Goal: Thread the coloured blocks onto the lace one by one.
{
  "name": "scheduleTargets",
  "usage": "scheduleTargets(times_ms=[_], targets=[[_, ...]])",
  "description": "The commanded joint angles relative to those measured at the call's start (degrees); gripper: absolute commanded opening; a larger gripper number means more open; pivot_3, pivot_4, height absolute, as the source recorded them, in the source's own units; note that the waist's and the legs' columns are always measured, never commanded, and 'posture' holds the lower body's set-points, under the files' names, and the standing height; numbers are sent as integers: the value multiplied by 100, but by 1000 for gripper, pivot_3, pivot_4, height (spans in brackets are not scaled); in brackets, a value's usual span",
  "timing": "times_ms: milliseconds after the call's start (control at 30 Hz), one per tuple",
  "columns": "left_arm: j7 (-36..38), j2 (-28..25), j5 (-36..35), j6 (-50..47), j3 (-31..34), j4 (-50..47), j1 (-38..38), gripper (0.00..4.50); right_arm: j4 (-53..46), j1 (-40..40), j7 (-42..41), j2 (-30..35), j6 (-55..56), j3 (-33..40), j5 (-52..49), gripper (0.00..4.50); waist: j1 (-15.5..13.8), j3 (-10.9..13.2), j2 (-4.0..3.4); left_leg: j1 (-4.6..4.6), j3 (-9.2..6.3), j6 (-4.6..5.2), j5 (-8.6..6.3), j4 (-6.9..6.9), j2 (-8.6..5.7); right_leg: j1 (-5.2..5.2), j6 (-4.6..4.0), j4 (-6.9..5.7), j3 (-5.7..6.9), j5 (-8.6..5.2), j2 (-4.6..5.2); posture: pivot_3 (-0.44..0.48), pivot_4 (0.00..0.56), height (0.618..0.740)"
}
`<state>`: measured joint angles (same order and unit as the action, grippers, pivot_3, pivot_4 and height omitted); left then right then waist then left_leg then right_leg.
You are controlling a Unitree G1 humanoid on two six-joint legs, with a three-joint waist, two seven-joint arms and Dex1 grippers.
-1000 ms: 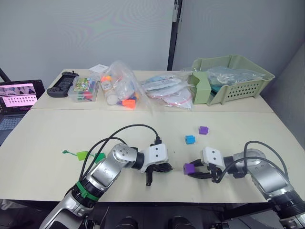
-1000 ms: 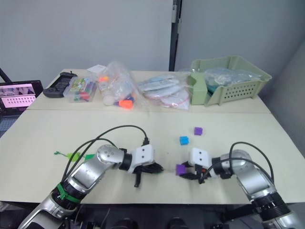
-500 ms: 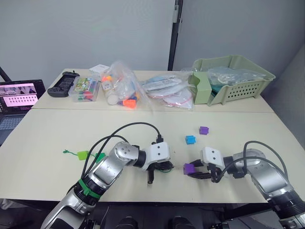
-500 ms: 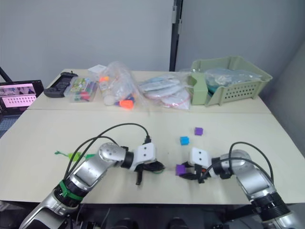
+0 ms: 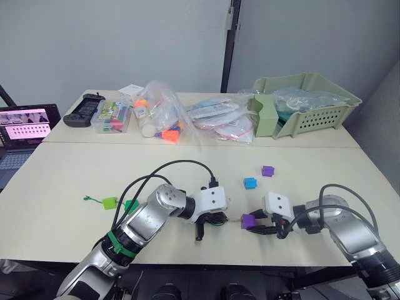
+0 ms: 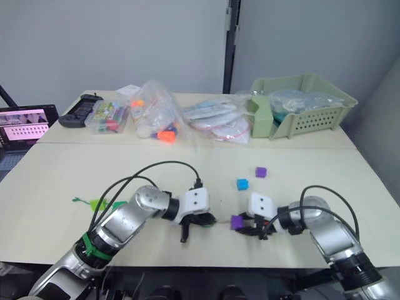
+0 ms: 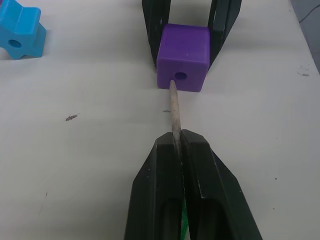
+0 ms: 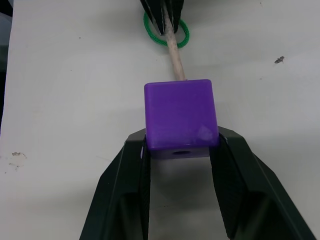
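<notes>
On the counter [image 5: 75, 181], the right claw [image 8: 181, 150] pinches a purple cube [image 7: 183, 50] by its side faces, bore left clear, while the left claw [image 7: 178, 150], pressed together on the lace [image 8: 170, 37], aims the pale tip at the hole; it appears just at the mouth. The cube looks light, hard and slippery, apt to twist. The tip is stiff, the green cord limp, so gripping near the tip suits. A blue block [image 5: 250, 182] and second purple cube [image 5: 267, 170] wait nearby.
</notes>
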<state>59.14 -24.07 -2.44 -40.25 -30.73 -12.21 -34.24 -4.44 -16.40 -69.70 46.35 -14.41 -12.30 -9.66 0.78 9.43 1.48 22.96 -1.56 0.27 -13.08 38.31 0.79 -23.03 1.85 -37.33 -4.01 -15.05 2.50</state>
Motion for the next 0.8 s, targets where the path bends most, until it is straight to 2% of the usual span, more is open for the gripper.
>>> scheduleTargets(times_ms=[33,267,800], targets=[[-137,122,-276,-913,124,-650,-261,0,-155,84,60,-11,-51,-45,61,1166,3,0,0,0,0,0,0,0,0,0,0,0,0,0,0,0,150,740],[-155,-222,-493,-1434,157,-995,-362,0,-183,94,76,-10,-64,-96,61,1166,7,0,0,-1,0,0,0,0,0,-5,1,-13,-1,-1,0,0,150,740],[-293,-581,-744,-1280,91,-856,-315,0,-153,82,32,26,-26,-136,85,1166,8,0,0,-6,2,0,0,0,0,-4,1,-16,-2,-1,-1,0,150,740]])
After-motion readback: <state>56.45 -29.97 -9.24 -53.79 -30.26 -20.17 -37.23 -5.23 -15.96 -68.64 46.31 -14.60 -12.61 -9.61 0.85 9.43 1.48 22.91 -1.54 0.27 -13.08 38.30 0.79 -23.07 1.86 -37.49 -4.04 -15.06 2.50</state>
